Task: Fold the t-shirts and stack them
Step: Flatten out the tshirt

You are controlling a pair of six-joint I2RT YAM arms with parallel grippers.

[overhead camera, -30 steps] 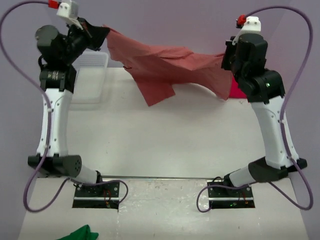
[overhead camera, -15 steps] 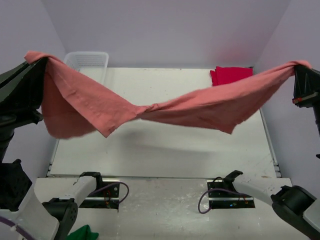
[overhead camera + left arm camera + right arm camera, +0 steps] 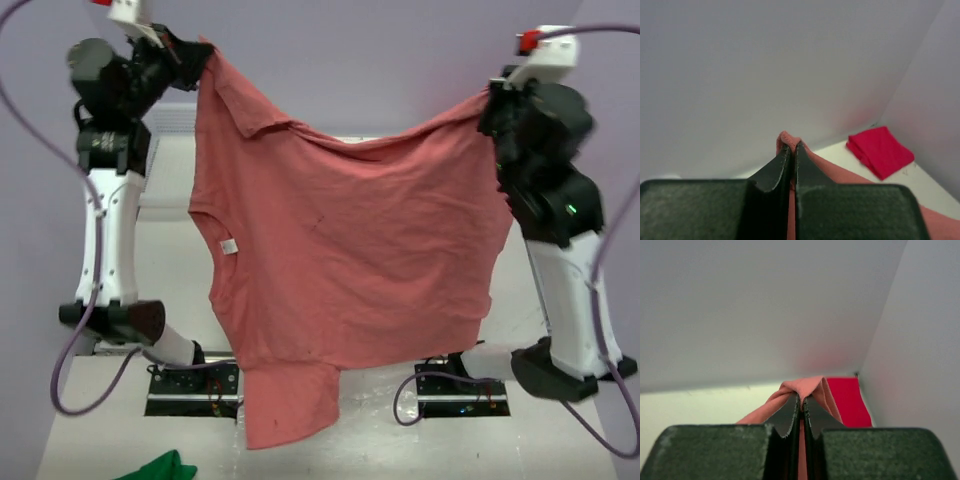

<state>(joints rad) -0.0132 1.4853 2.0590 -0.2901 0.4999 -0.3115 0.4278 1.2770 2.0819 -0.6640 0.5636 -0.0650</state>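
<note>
While both arms reach high in the top view, I see the salmon shirt (image 3: 340, 260) hanging spread between them above the desk (image 3: 170, 260). My left fingers (image 3: 196, 55) pinch its upper left corner and my right fingers (image 3: 490, 100) its upper right edge, both clamped on cloth. The top edge sags between the grips, a white tag (image 3: 229, 245) shows at the left side, and one flap hangs lowest, between the arm bases. A green cloth (image 3: 160, 467) lies at the near edge.

From the left wrist, the fingers are pressed together with a salmon fold poking out at their tips. The crimson shirt (image 3: 880, 151) lies folded in the desk's far right corner.

From the right wrist, the fingers are likewise closed on a salmon fold, with the crimson shirt beyond, by the wall.
</note>
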